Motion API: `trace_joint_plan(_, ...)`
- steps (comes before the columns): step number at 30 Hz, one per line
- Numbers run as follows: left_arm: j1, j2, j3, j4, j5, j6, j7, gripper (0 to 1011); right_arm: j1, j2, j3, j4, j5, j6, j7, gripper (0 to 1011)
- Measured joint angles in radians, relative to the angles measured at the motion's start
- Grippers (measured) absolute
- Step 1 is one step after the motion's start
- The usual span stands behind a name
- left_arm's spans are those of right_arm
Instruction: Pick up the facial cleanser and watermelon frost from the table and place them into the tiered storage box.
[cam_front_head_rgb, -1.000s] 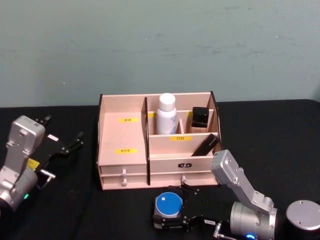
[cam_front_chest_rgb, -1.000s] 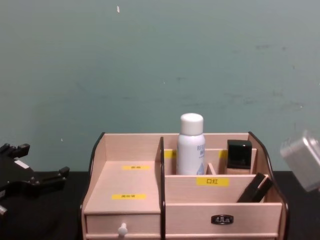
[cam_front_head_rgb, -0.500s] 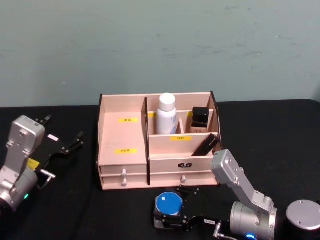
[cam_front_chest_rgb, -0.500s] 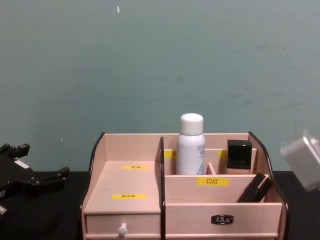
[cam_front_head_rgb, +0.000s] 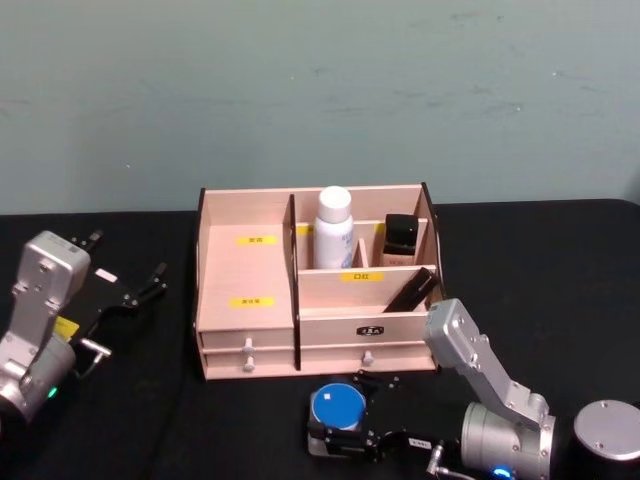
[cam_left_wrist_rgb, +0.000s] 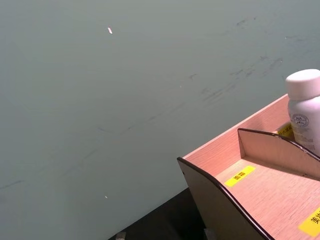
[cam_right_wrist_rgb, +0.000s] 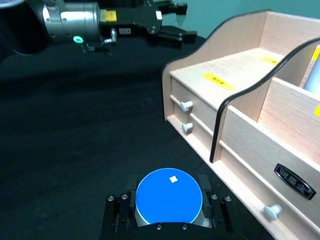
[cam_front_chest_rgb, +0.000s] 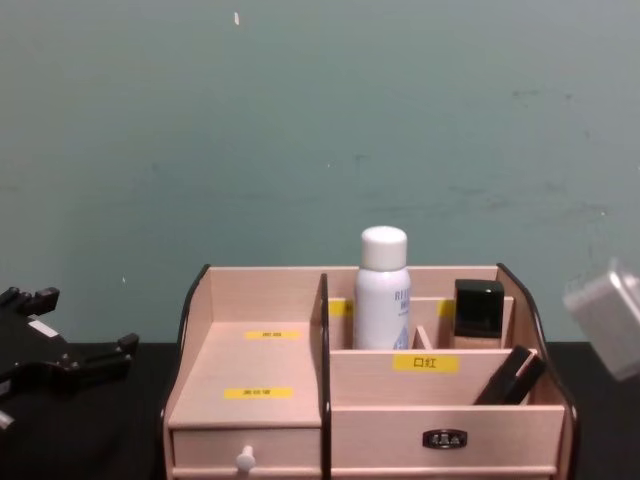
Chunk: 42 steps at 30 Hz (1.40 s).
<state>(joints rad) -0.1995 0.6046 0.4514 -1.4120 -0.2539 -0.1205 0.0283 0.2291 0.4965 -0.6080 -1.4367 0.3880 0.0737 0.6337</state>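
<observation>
Pale-wood tiered storage box (cam_front_head_rgb: 225, 275) stands in the middle of the black table (cam_front_head_rgb: 540, 260), and you can see it has contents. A white bottle (cam_front_head_rgb: 334, 226) is upright in a rear compartment, a dark square bottle (cam_front_head_rgb: 401, 236) is in the compartment just beside it on the right, and a black slanted item (cam_front_head_rgb: 411, 289) is in the lower tier in front. The white bottle's label is too small to read, so I cannot tell you if it is the facial cleanser; if it is, approx. half of the task is done. The other half is not yet done: the blue-lidded round jar (cam_right_wrist_rgb: 169, 195), prob. the watermelon frost, is low at the table, just in front of the box's front face. The right gripper (cam_front_head_rgb: 338, 432) is around this jar w/ its fingers (cam_right_wrist_rgb: 118, 212) pressed on both sides, so the grasp looks made, but I cannot tell if the jar is off the surface. What is left for you: lift, carry over the front wall, release in a free compartment. The left gripper (cam_front_head_rgb: 122, 266) hovers at the table's left side, well apart from the box, fingers spread wide w/ nothing in them.
</observation>
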Motion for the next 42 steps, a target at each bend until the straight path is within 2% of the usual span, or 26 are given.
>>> trace_joint_plan(9,0.000,0.000,0.000,0.000,0.000,0.000,0.000,1010,0.007,-0.002,0.007,-0.065,0.016,-0.027,0.007,731)
trace_joint_plan(19,0.000,0.000,0.000,0.000,0.000,0.000,0.000,1010,0.076,-0.059,0.003,-0.088,0.037,-0.041,0.004,731)
trace_joint_plan(25,0.000,0.000,0.000,0.000,0.000,0.000,0.000,1010,0.139,-0.115,-0.014,-0.043,0.034,-0.048,-0.007,732)
trace_joint_plan(28,0.000,0.000,0.000,0.000,0.000,0.000,0.000,1010,0.182,-0.156,-0.030,0.010,0.025,-0.055,-0.013,732)
trace_joint_plan(35,0.000,0.000,0.000,0.000,0.000,0.000,0.000,1010,0.247,-0.209,-0.051,0.105,-0.012,-0.064,-0.030,732)
trace_joint_plan(42,0.000,0.000,0.000,0.000,0.000,0.000,0.000,1010,0.293,-0.249,-0.054,0.192,-0.038,-0.078,-0.042,732)
